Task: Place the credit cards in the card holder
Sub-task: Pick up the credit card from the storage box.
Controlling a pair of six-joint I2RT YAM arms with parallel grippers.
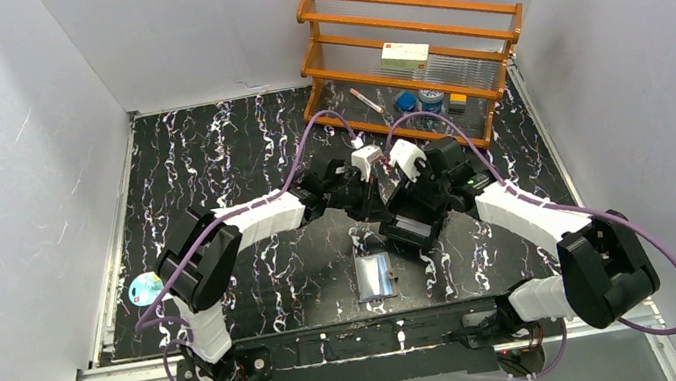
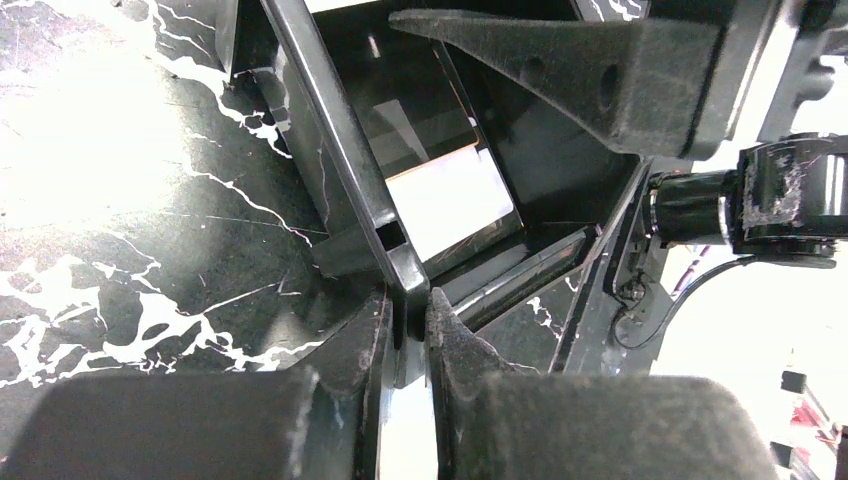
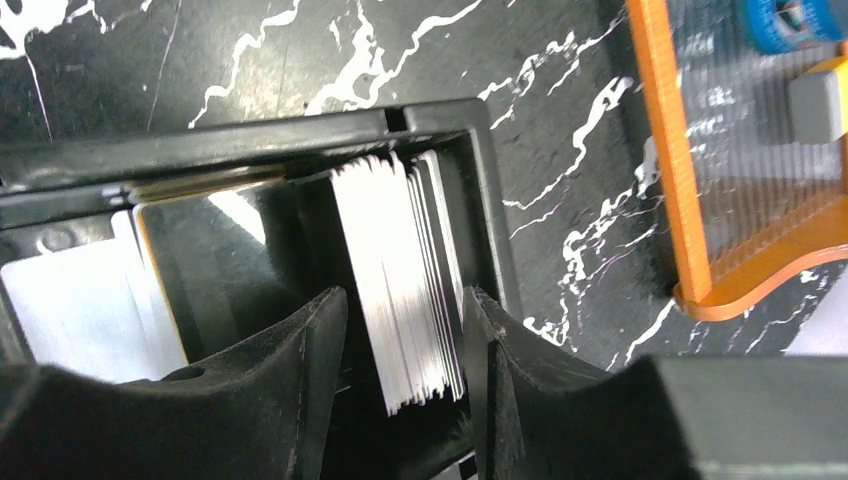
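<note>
Overall, the bench [image 1: 210, 169] is black with white marble veining, closed in by plain white walls [image 1: 4, 149] on three sides. At its far right corner stands an orange wooden rack [image 1: 409, 13] with clear ribbed shelves. A pale box [image 1: 405, 56] lies on an upper shelf.

The credit cards [image 3: 400, 290] are thin and white-edged, packed on edge as a stack in the end compartment of a black tray [image 3: 440, 115], which sits mid-bench between the two arms. Another pale card [image 3: 70, 300] lies flat in the neighbouring compartment. The card holder [image 1: 374, 276] lies flat on the bench just nearer the arm bases than the tray, grey and glossy, catching the light.

The right pincer [image 3: 402, 300] stands about half open astride the stack: one finger is against the cards on the side of the tray's end wall, while a dark gap shows at the other finger, so nothing is clamped. The left pincer [image 2: 410, 298] is closed tight on the tray's wall.

The stacked cards show only their edges, and the print on the box is too small to read
</note>
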